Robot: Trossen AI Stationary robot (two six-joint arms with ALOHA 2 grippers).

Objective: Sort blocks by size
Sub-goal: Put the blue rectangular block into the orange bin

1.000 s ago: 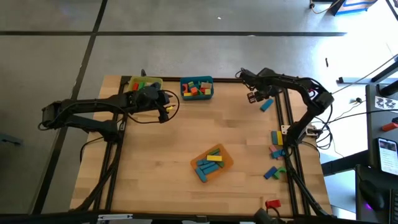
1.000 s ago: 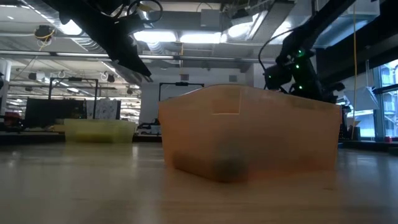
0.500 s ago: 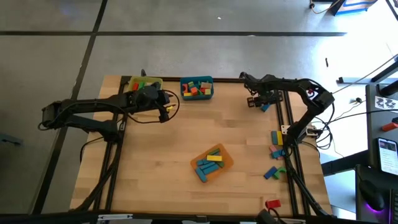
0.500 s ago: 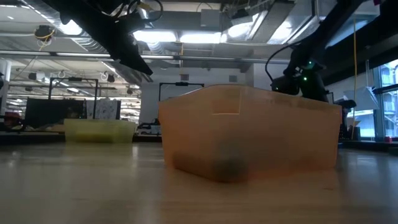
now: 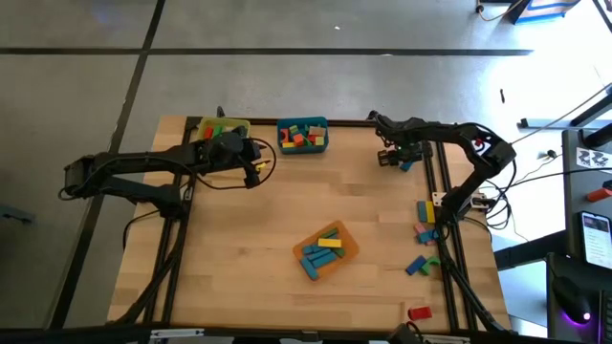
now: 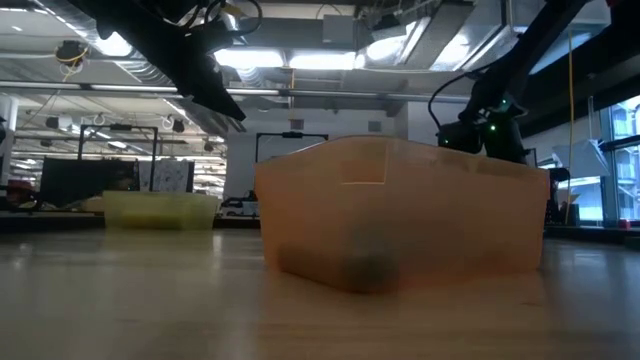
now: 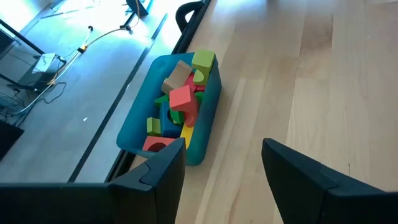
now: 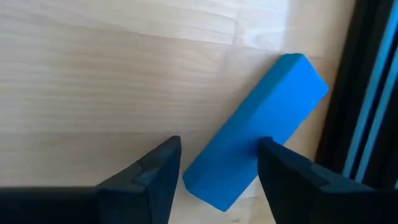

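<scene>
Right gripper point(image 8: 214, 177) fingers apart, straddling blue block point(image 8: 261, 155), seemingly ungripped, hard against table-edge rail point(image 8: 360, 93). Left gripper point(image 7: 221, 177) open, empty, beside teal bin point(image 7: 208, 118).

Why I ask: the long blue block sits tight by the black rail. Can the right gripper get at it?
Probably yes. The right gripper is open with the blue block lying flat between its fingers, nothing on top. The black rail beside the block's far end may crowd the approach.

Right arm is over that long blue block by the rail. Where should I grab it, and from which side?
Grip the blue block across its narrow width, on the two long faces near the middle, coming straight down. It lies flat on the table; the right gripper is open, one end between its fingers.
</scene>
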